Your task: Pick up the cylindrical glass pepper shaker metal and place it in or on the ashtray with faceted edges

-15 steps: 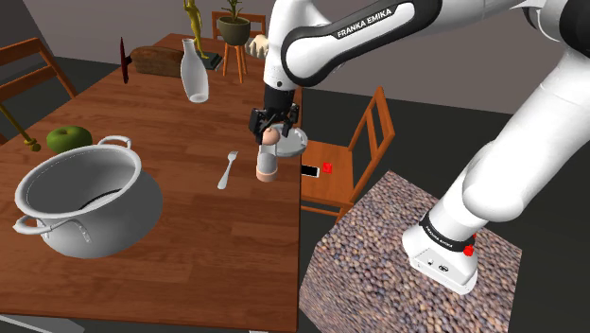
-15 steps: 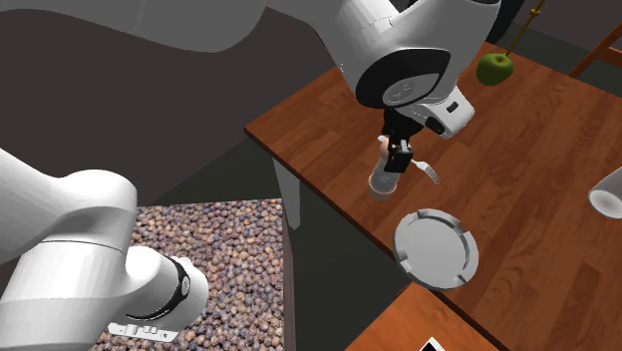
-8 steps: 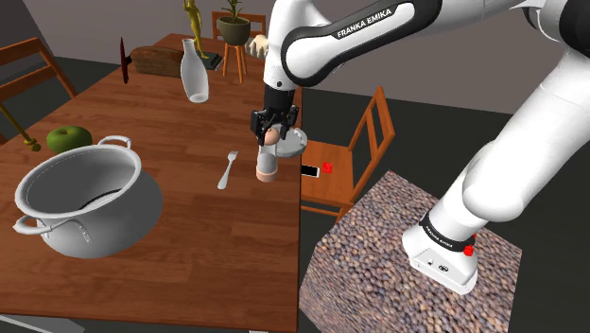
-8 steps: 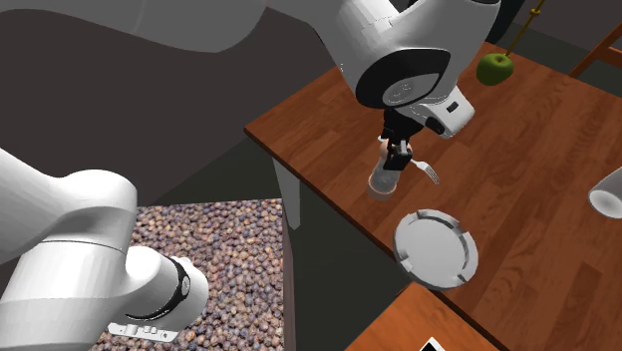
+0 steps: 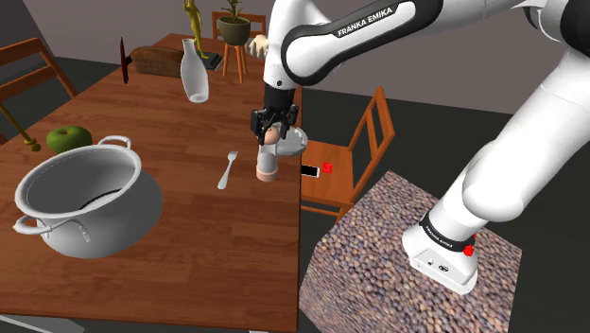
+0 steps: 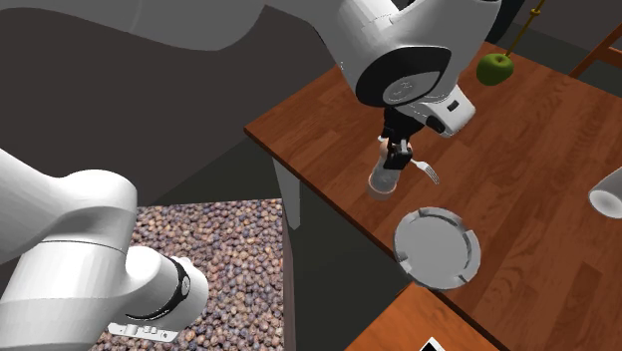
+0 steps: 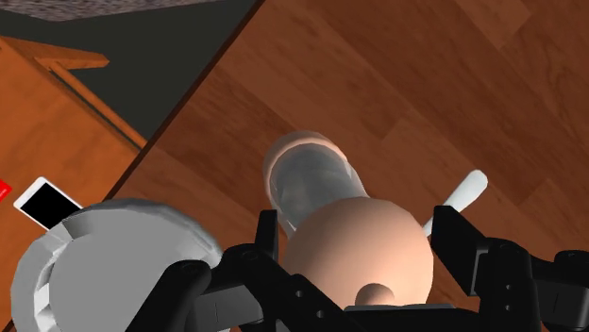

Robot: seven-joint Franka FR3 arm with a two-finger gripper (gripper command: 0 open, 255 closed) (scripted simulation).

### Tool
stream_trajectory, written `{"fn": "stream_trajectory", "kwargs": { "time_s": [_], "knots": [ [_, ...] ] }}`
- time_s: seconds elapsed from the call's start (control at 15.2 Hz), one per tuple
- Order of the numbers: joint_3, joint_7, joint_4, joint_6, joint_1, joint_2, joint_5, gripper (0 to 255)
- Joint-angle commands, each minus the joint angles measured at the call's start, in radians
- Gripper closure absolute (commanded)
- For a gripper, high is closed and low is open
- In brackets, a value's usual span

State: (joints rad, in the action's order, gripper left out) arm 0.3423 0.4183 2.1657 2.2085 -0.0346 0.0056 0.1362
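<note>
Though checked against a second ago, no shift of the pepper shaker (image 6: pixel 383 179): upright on the table (image 6: pixel 518 170), at 11 o'clock from the ashtray (image 6: pixel 436 247) in the second exterior view. Gripper (image 7: pixel 357 238) jaws narrower since, clasping its pinkish cap.

The pepper shaker (image 5: pixel 268 167) stands upright on the desk (image 5: pixel 203 246) near its edge, with the pincer (image 5: pixel 270 134) at its top. The ashtray (image 6: pixel 436 247) lies just beside it along that edge. In the shoulder view the fork (image 5: pixel 227 170) lies to the shaker's left, the pot (image 5: pixel 85 201) farther left, and the apple (image 5: pixel 68 139) behind the pot.
</note>
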Motion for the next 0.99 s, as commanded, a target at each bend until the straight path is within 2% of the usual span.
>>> {"fn": "stream_trajectory", "kwargs": {
  "time_s": [0.0, 0.92],
  "knots": [
    [-0.001, -0.001, -0.011, -0.020, 0.001, -0.009, 0.002, 255],
    [-0.008, 0.005, -0.133, -0.205, 0.006, -0.075, 0.012, 255]
  ]
}}
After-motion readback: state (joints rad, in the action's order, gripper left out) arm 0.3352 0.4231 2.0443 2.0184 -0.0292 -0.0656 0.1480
